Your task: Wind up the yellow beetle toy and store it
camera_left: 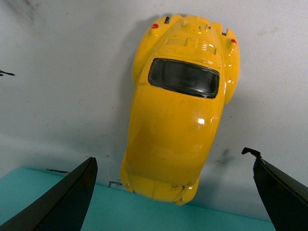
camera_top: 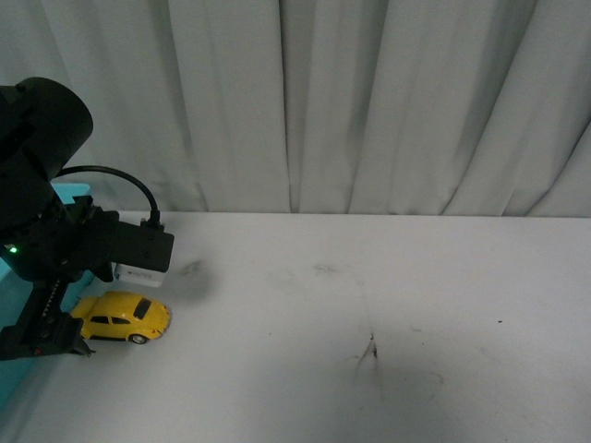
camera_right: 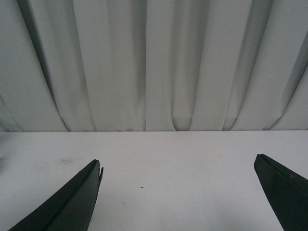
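The yellow beetle toy stands on its wheels on the white table, at the far left beside a teal container. In the left wrist view the yellow beetle toy fills the middle, seen from above, with its dark window showing. One end of it reaches the teal surface. My left gripper is open, its two black fingers spread wide to either side of the car and not touching it. My right gripper is open over bare table, holding nothing, and faces the curtain.
A pale pleated curtain closes off the back of the table. Dark scuff marks lie near the table's middle. The left arm's black body and cable hang over the left edge, above the teal container.
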Robot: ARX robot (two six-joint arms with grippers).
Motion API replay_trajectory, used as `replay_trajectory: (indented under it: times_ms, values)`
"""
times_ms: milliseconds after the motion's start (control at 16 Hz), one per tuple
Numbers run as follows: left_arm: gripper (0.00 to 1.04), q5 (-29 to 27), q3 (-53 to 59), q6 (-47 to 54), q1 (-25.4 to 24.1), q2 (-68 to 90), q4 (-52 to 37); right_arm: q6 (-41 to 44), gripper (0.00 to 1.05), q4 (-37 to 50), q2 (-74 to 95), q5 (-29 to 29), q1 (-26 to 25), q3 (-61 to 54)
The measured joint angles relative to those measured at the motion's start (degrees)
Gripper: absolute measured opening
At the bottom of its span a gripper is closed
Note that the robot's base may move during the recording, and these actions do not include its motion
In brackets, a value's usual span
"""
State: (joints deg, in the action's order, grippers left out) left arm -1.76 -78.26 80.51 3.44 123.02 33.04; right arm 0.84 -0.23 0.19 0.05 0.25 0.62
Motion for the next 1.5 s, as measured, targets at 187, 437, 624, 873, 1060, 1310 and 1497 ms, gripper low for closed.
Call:
replay_trajectory:
  times_ms: [187, 437, 624, 873, 1060, 1310, 1497]
  values:
    - [0.98, -0.5, 0.0, 1.4, 0.0, 1.7, -1.2, 0.0, 0.98, 0.0, 0.0, 0.0, 0.0, 0.0]
    - [0.76, 1.6, -1.6, 1.2, 1.8, 3.4, -2.1, 0.0, 0.98, 0.0, 0.0, 0.0, 0.0, 0.0]
    - [0.47, 1.6, -2.4, 1.0, 2.3, 3.6, -1.2, 0.0, 0.98, 0.0, 0.0, 0.0, 0.0, 0.0]
    - [0.41, 1.6, -3.0, -0.2, 2.1, 3.6, -0.1, 0.0, 0.98, 0.0, 0.0, 0.0, 0.0, 0.0]
    - [0.41, 4.9, -3.0, -2.2, 2.1, 1.7, 4.1, 0.0, 0.98, 0.0, 0.0, 0.0, 0.0, 0.0]
    - [0.41, 9.4, -4.1, -4.7, 1.2, -4.4, 8.3, 0.0, 0.98, 0.0, 0.0, 0.0, 0.0, 0.0]
    - [0.41, 14.2, -9.9, -9.7, -3.2, -10.7, 10.6, 0.0, 0.98, 0.0, 0.0, 0.0, 0.0, 0.0]
